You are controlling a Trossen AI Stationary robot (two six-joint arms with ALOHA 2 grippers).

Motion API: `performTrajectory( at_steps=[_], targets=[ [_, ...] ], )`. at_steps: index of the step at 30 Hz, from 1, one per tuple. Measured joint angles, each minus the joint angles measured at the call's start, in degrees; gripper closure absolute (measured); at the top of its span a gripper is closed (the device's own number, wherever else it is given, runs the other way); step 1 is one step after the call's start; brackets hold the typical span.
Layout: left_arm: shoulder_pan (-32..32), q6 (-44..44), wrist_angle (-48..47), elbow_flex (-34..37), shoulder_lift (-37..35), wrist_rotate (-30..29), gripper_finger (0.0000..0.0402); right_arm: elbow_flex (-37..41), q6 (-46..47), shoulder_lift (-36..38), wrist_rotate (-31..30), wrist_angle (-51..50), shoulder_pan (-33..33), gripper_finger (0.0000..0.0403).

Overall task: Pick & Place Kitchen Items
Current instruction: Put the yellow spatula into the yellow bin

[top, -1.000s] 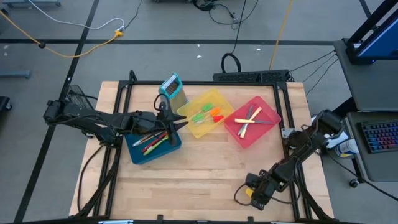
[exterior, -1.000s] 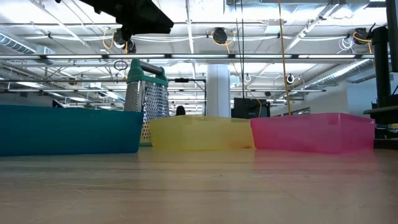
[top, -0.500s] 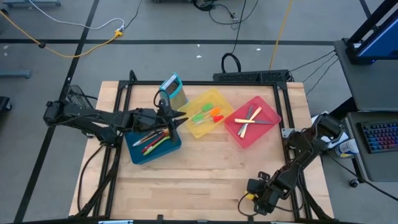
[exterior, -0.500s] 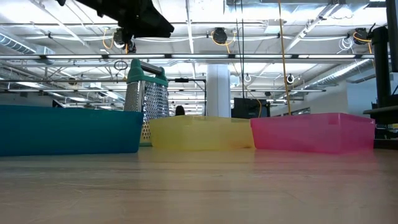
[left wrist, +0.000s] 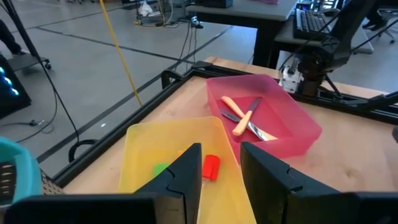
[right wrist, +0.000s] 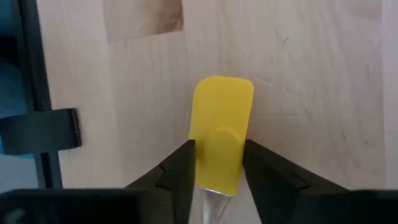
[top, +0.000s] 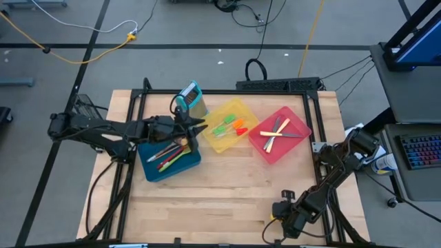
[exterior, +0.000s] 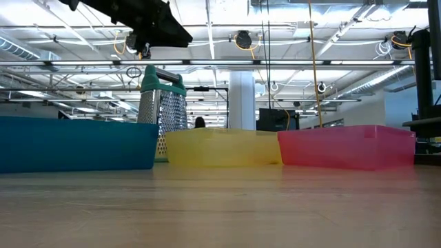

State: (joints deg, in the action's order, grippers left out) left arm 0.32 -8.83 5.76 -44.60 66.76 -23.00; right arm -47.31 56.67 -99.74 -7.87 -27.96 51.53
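Yellow spatula: lies flat on the bare wood at the table's near right edge; its head shows in the right wrist view, its clear handle running back between the fingers.
Right gripper: low over the near right of the table; fingers stand on either side of the spatula's neck, close against it. Whether they already pinch it cannot be told.
Knives: cream-handled, crossed with a metal utensil in the red bin, right of centre at the table's far side.
Green and orange spatulas: lie in the yellow bin, just left of the red bin and touching it.
Utensils: red, green and wooden, bundled in the blue bin, left of the yellow bin.
Left gripper: hangs above the far right corner of the blue bin, near the yellow one; fingers parted with a plain gap and nothing between them.
Grater: teal-framed, upright behind the blue and yellow bins.
Low view: the three bins stand in a row, blue, yellow, red, with the grater behind and the left arm overhead.
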Motion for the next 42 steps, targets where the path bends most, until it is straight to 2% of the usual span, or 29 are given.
performTrajectory(
  at_steps=[4, 13, 17, 23, 27, 32, 38, 42],
  targets=[
    [0.6, 0.1, -0.1, 0.0, 0.0, 0.0, 0.0289, 0.0, 0.9, 0.0, -1.5, 0.1, 0.0, 0.0335],
    [1.2, 0.1, -1.2, 0.0, 0.0, 0.0, 0.0289, 0.1, 1.1, 0.2, -2.4, 1.7, 0.0, 0.0341],
    [1.2, -0.1, -1.2, 0.0, 0.0, 0.0, 0.0289, 0.4, 0.9, 2.4, -3.3, 1.8, -0.1, 0.0384],
    [1.2, -0.2, -1.4, 0.0, 0.0, 0.4, 0.0289, 0.5, 0.8, 7.8, -10.1, 1.9, -0.1, 0.0388],
    [1.1, -0.1, -2.1, 0.0, 0.0, 2.2, 0.0289, 0.8, -4.0, 7.4, -8.4, 5.2, -0.2, 0.0388],
    [1.1, -0.3, -2.8, 0.0, 0.0, 2.4, 0.0289, 0.8, -5.3, 8.6, -12.0, 3.1, -0.1, 0.0388],
    [1.1, -0.4, -2.6, 0.0, 0.0, 2.4, 0.0289, 1.1, -11.3, 13.2, -21.5, 0.6, -1.6, 0.0391],
    [1.1, -0.7, -2.6, 0.0, 0.0, 2.4, 0.0289, 2.0, -15.4, 16.0, -25.4, 0.8, -3.5, 0.0394]
  ],
)
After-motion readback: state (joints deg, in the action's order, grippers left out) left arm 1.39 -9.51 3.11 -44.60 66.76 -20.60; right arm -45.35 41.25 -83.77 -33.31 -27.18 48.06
